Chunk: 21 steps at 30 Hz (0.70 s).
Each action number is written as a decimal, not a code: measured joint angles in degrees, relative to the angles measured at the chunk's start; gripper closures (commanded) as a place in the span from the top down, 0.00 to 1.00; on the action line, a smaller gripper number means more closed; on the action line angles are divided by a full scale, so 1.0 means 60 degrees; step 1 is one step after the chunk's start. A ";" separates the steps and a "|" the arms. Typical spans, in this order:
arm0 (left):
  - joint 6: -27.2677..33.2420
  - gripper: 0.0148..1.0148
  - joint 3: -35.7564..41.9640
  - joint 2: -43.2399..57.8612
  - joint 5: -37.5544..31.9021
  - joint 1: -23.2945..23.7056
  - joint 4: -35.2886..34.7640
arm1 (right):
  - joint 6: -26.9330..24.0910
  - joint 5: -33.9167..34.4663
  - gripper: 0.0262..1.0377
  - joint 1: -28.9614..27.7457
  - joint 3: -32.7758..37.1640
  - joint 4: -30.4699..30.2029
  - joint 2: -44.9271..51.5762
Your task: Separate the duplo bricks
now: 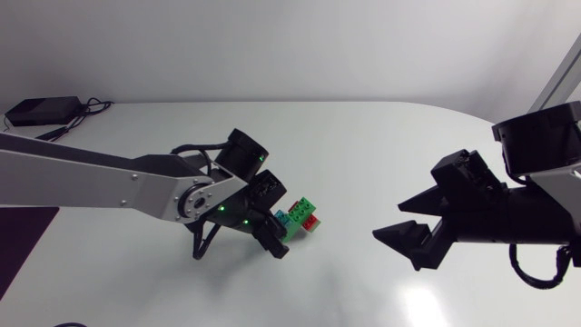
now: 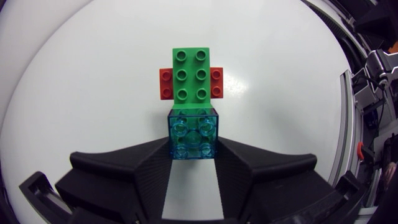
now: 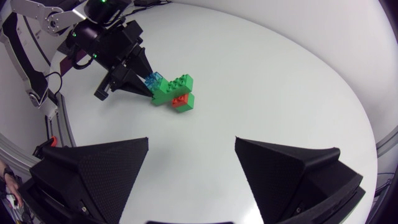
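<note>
The duplo cluster [image 1: 300,218] sits near the middle of the table [image 1: 381,145] — one long green brick [image 2: 191,76], one red brick [image 2: 165,83] crosswise under it, one clear blue brick [image 2: 193,134]. The left gripper [image 2: 193,152] clamps the blue brick; the right gripper [image 3: 191,142] is wide open, empty.

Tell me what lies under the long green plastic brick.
A red plastic brick lies crosswise under the long green plastic brick; both its ends stick out, its middle is covered. The left gripper holds a clear blue plastic brick on top between its jaws.
</note>
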 measured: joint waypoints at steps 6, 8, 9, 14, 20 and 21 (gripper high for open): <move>0.1279 0.28 -0.0153 -0.1406 0.0641 0.0204 -0.0430 | -0.0335 -0.0477 0.96 0.0124 0.0004 -0.0113 0.0004; 0.1789 0.28 -0.0153 -0.1712 0.0984 0.0299 -0.0790 | -0.0506 -0.0659 0.96 0.0324 0.0011 -0.0233 0.0004; 0.2091 0.28 -0.0153 -0.1836 0.1147 0.0321 -0.0994 | -0.0576 -0.0718 0.96 0.0444 0.0011 -0.0262 0.0004; 0.3348 0.29 -0.0153 -0.2022 0.1818 0.0302 -0.1978 | -0.1107 -0.1202 0.96 0.0929 0.0018 -0.0331 0.0000; 0.4532 0.29 -0.0022 -0.2014 0.2302 -0.0087 -0.2973 | -0.1923 -0.1953 0.96 0.0954 0.0018 -0.0240 0.0004; 0.4699 0.29 0.0040 -0.2014 0.2379 -0.0164 -0.3133 | -0.2062 -0.2014 0.96 0.0954 0.0018 -0.0189 0.0015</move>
